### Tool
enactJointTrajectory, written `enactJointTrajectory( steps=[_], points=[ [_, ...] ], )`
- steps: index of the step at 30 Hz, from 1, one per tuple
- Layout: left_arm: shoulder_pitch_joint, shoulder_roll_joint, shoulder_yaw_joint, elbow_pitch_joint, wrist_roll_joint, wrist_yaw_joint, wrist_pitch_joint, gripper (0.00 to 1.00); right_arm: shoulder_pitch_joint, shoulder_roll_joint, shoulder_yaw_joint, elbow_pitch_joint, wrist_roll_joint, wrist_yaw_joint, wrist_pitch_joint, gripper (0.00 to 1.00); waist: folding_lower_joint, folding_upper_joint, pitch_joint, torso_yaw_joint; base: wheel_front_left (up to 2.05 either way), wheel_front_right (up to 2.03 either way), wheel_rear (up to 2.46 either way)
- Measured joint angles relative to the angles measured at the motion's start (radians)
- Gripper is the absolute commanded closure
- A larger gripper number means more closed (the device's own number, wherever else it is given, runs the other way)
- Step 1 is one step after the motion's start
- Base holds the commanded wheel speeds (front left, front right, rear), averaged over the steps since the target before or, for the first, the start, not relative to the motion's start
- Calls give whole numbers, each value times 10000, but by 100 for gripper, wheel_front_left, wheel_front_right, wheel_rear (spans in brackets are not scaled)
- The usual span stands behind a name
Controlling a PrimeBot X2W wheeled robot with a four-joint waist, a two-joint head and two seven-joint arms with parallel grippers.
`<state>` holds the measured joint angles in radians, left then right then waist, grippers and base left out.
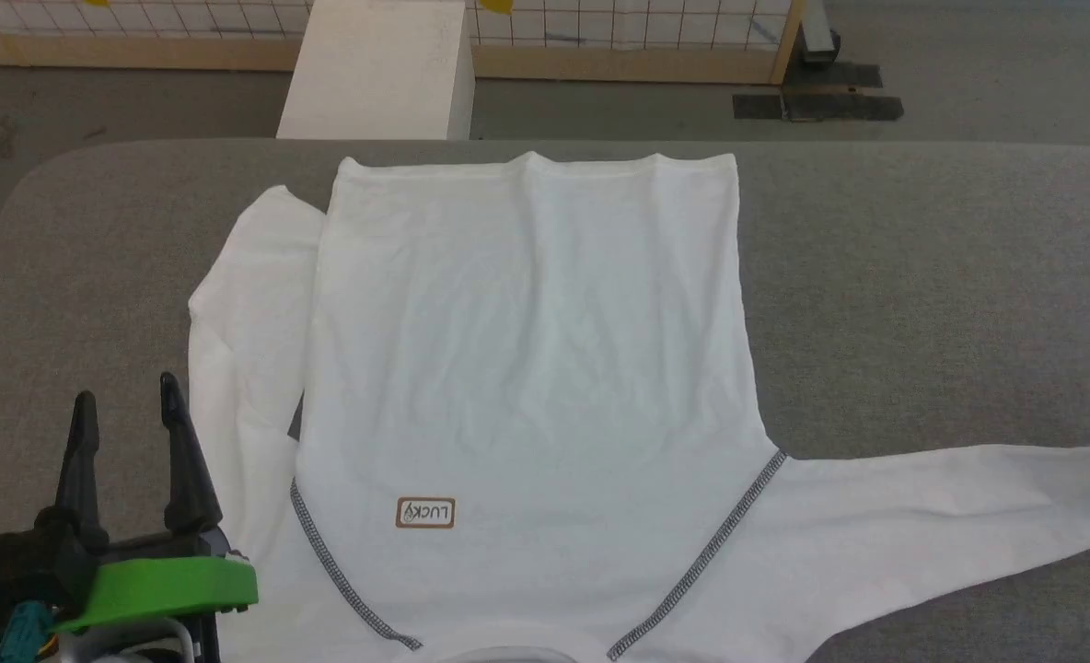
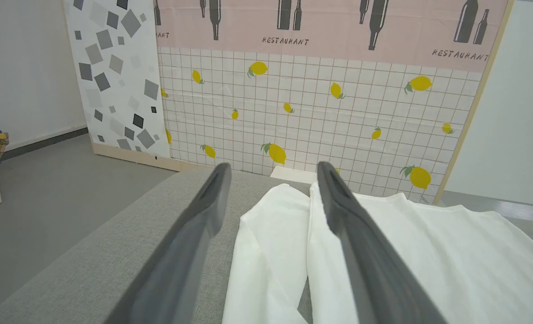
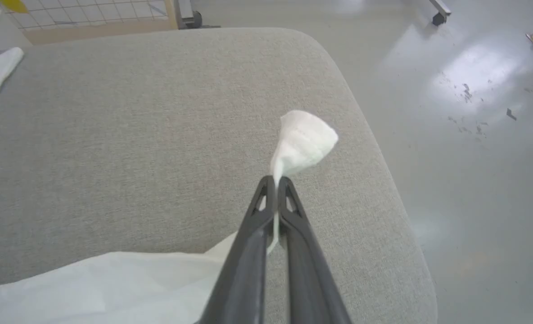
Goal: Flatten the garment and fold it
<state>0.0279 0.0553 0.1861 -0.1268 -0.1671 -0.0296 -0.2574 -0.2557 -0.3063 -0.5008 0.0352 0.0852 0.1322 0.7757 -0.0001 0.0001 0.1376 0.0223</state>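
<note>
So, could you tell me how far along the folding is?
Flattening looks nearly done: the garment lies spread smooth on the grey table, one sleeve alongside the body. In hand: the right gripper is shut on the cuff of the outstretched sleeve; the left gripper hovers open. Left: every fold; none is made yet.

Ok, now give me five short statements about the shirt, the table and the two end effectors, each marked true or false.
1. The right end effector is shut on the end of the garment's right sleeve. True.
2. The left end effector grips the garment. False: it is open and holds nothing, beside the left sleeve.
3. The LUCKY patch reads upside down in the head view. True.
4. The white box sits on the garment. False: it stands beyond the table's far edge.
5. Both sleeves stretch out sideways. False: only the right one does; the left lies along the body.
</note>
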Motion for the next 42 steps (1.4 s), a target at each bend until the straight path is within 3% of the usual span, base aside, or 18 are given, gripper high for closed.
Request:
enactJointTrajectory(
  steps=[7,13,17,23,31,39,40,41,42],
  points=[
    [473,-10,-29,33,0,65,-6,0,1334,675,2861,-2169,1603,0,322,100,0,0,-584,117,0,0,0],
    [559,-19,-117,54,-15,105,-6,0,1576,1394,5914,-2623,2615,0,422,100,0,0,-907,310,0,0,0],
    [591,-25,-382,38,-15,146,-6,0,1254,1778,7586,-1699,2922,-2,42,100,0,0,-990,516,0,0,0],
    [587,-25,-671,0,-79,219,-6,0,-58,2464,9298,359,3540,-2,-1083,100,0,0,-902,889,0,0,0],
    [508,-27,-851,63,-115,221,-6,0,-1995,2545,11428,2660,4571,-2,-2220,100,0,0,-537,1501,0,0,0],
    [368,-25,-915,125,-215,221,-8,0,-3585,2562,12920,4326,5501,-2,-2840,100,0,0,-70,1882,0,0,0],
    [333,-25,-932,132,-265,221,-6,0,-3707,2556,13108,4583,5507,0,-2805,78,0,0,-16,1917,0,0,0],
    [295,-25,-953,140,-303,222,-8,0,-3790,2550,13304,4792,5536,-2,-2681,49,1,0,31,1947,0,0,0],
    [271,-27,-970,150,-334,228,-6,0,-3814,2552,13426,4899,5616,-2,-2589,0,0,-1,61,1966,0,0,0]
  ],
)
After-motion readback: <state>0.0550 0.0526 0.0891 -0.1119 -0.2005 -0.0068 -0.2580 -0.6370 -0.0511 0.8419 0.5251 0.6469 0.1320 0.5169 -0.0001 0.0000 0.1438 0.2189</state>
